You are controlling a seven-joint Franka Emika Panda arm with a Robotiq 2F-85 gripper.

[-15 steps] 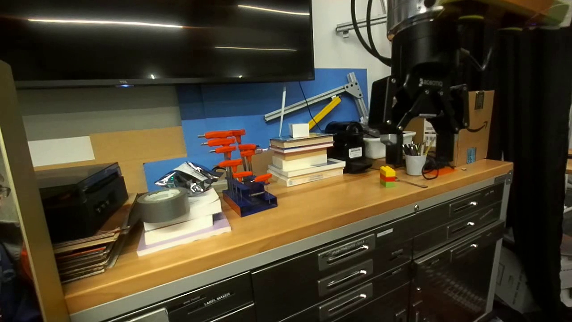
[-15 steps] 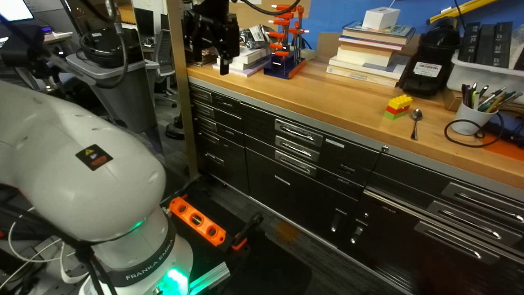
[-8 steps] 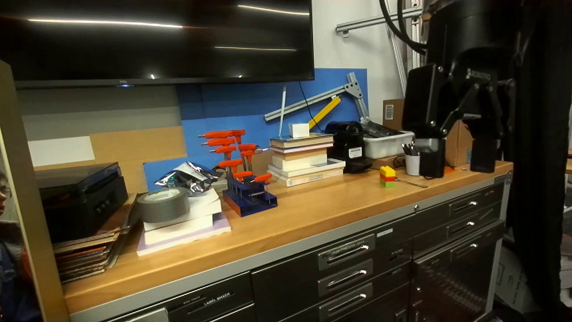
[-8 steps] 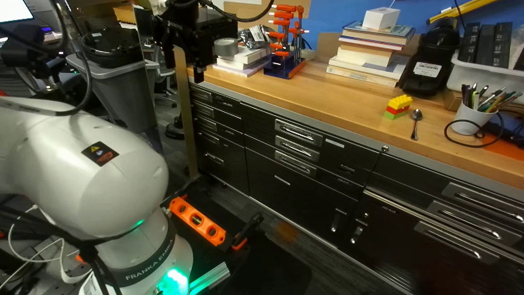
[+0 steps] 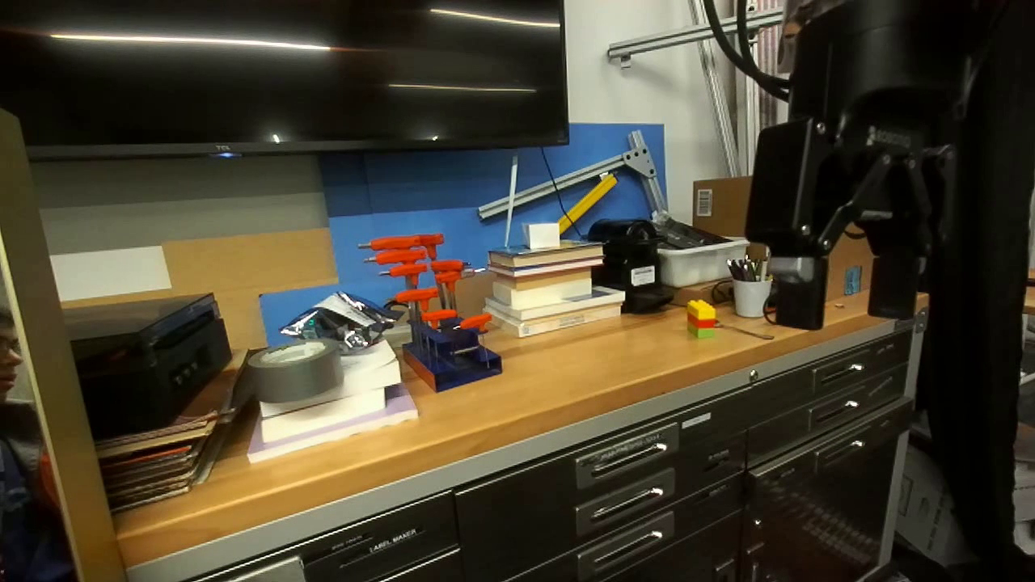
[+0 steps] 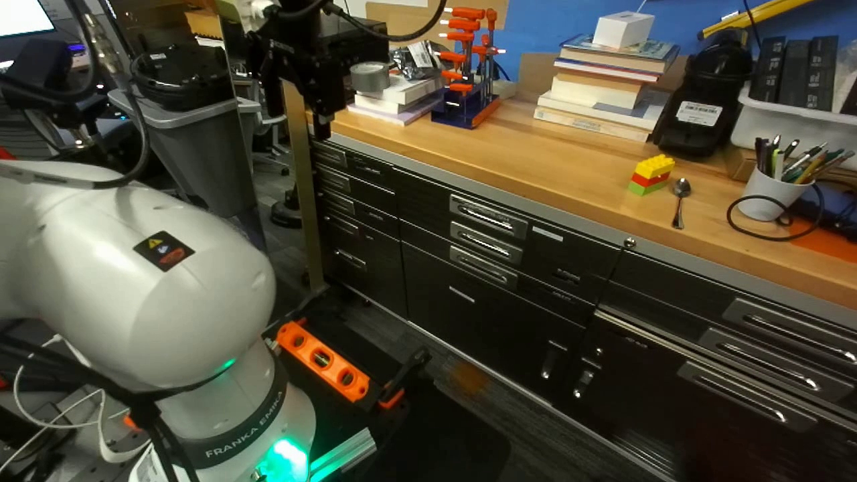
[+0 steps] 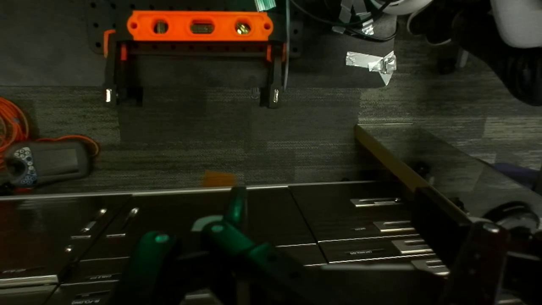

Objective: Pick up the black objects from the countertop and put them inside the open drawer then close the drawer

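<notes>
My gripper [image 5: 847, 295] is open, with nothing between its fingers, in front of the countertop's right end in an exterior view. In another exterior view the gripper [image 6: 299, 114] hangs beside the countertop's far end, near a post. In the wrist view the spread fingers [image 7: 338, 216] are above the cabinet fronts and floor. The light-brown countertop [image 5: 558, 388] also shows in an exterior view [image 6: 535, 154]. The cabinet's dark-grey drawer fronts [image 6: 489, 217] look shut in both exterior views; I cannot tell which is the task's drawer. The small black lumps are hidden or out of view.
On the countertop stand a toy-brick stack [image 6: 651, 175], a spoon [image 6: 680, 194], a pen cup [image 6: 770, 194], books [image 6: 602, 87], a black machine [image 6: 703, 100], a hex-key rack [image 5: 445, 356] and a tape roll [image 5: 295, 372]. An orange level [image 7: 200, 26] lies near the robot base.
My open gripper has moved right in one exterior view and left and slightly down in another, most of it in the earlier half second. Objects on the countertop have not moved.
</notes>
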